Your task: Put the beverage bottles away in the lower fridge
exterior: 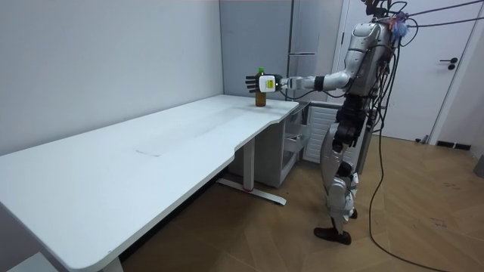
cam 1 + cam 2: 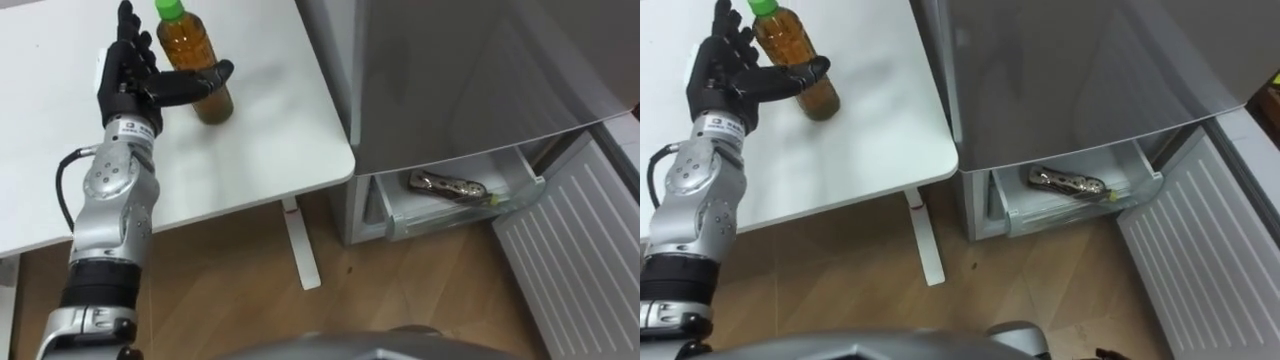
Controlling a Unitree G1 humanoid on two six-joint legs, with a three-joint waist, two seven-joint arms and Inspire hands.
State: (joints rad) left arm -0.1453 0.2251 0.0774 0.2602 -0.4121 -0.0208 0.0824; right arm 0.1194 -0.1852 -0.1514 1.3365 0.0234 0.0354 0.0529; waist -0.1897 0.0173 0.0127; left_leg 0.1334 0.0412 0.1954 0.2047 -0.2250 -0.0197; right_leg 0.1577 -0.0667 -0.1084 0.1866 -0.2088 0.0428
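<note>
Tea bottle (image 2: 186, 42) with green cap (image 2: 170, 9) stands upright on the white table (image 2: 250, 150), near the corner closest to the fridge (image 2: 470, 70). Left hand (image 2: 130, 75) is beside it, fingers straight and pointing level, thumb laid across the front of the bottle; not yet closed round it. Right hand (image 1: 342, 130) seems to hang low by the hip in the room view, state cannot tell. Bottle looks full, so moderately heavy. It is probably smooth, slippery plastic with stiff walls that give a little under squeeze, and tall enough to tip if nudged. Best hold is likely mid-body, wrapped round below the shoulder, not the cap. Table edge is near on the fridge side, with a bare top around the bottle. Lower drawer (image 2: 455, 210) is pulled out with a drink bottle (image 2: 445, 185) inside. The open door (image 2: 570, 240) stands on the robot's right. The path goes down off the table corner and must clear the fridge front.
</note>
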